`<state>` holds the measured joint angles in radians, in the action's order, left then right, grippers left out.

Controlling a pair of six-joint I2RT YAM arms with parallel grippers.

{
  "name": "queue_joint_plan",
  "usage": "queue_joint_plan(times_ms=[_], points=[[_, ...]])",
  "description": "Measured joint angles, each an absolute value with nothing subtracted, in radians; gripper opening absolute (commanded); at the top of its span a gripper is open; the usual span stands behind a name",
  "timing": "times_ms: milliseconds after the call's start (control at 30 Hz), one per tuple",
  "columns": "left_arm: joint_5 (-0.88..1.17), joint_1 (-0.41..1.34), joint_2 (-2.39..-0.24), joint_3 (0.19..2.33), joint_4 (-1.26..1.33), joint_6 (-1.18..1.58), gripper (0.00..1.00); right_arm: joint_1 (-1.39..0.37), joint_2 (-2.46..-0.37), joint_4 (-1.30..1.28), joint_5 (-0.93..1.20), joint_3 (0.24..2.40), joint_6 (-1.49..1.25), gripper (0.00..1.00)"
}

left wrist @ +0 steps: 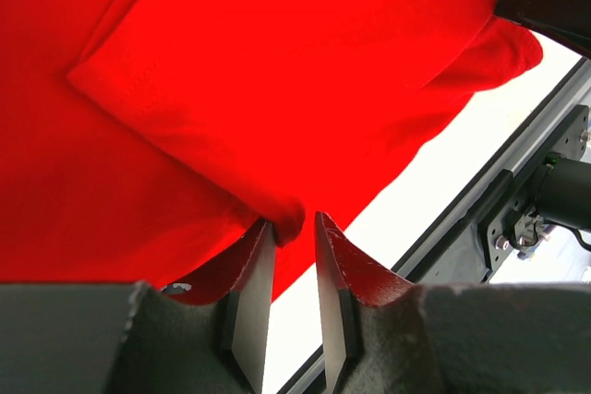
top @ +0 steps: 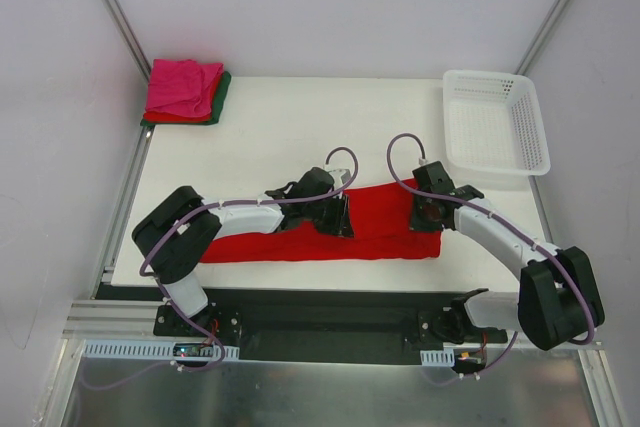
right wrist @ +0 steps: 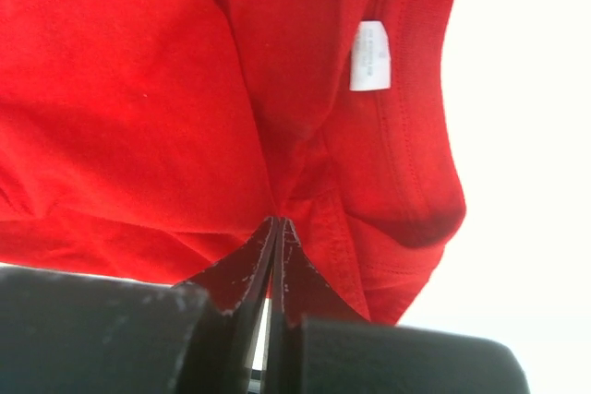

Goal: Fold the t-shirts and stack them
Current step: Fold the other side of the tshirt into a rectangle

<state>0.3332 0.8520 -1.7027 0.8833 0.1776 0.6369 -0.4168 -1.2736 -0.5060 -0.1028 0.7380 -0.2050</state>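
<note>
The big red t-shirt [top: 385,222] lies on the table [top: 300,137] as a long flat strip, and both grippers are down on it. The right gripper [right wrist: 279,221] has its fingers squeezed tight together, with a little red cloth caught right at the tips. The white tag [right wrist: 368,55] is a bit past the tips, off to one side. The left gripper [left wrist: 294,223] has its fingers close but not touching, and a small bump of the shirt's edge sits between the tips, but it isn't pinched. The right one holds only a tiny bit. If they lift or pull fast, the cloth could slip out, most likely from the left fingers. Then that side would drop and the fold would go crooked. A pinch might also catch just the top layer, and the strip would fall open. The folded pile of shirts [top: 183,90] waits far beyond the fingers.
</note>
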Motion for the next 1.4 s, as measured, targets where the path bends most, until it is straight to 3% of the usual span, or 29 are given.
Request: queue_joint_plan(times_ms=[433,467,600,800,1400], points=[[0.336,0.852,-1.703,0.851,0.175,0.635,0.22,-0.417,-1.279,-0.513,-0.142,0.738,-0.201,0.01],[0.336,0.852,-1.703,0.847,0.174,0.635,0.22,-0.417,-1.281,-0.513,-0.142,0.738,-0.201,0.03],[0.336,0.852,-1.703,0.844,0.175,0.635,0.21,-0.417,-1.287,-0.513,-0.139,0.738,-0.200,0.30],[0.336,0.852,-1.703,0.844,0.175,0.634,0.21,-0.417,-1.283,-0.513,-0.139,0.738,-0.199,0.38],[0.337,0.852,-1.703,0.844,0.175,0.634,0.20,-0.417,-1.178,-0.564,-0.125,0.741,-0.207,0.40]])
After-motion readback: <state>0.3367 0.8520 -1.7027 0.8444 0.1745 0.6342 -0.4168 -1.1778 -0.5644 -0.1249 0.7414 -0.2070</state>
